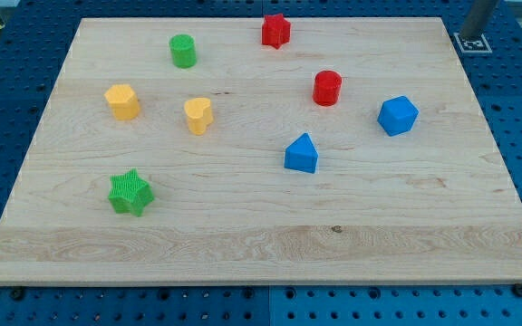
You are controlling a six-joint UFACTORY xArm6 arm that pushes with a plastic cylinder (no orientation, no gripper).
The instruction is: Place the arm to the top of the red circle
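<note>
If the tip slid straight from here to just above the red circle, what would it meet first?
Nothing, it seems. My tip looks parked beyond the board's top-right corner, and that line runs clear, passing on the top side of the blue block.

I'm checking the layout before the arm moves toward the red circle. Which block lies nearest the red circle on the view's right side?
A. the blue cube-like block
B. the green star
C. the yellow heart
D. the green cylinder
A: the blue cube-like block sits just to the view's right of the red circle and slightly lower, apart from it. The other three options all lie to the circle's left. My tip shows at the top right in this view.
</note>
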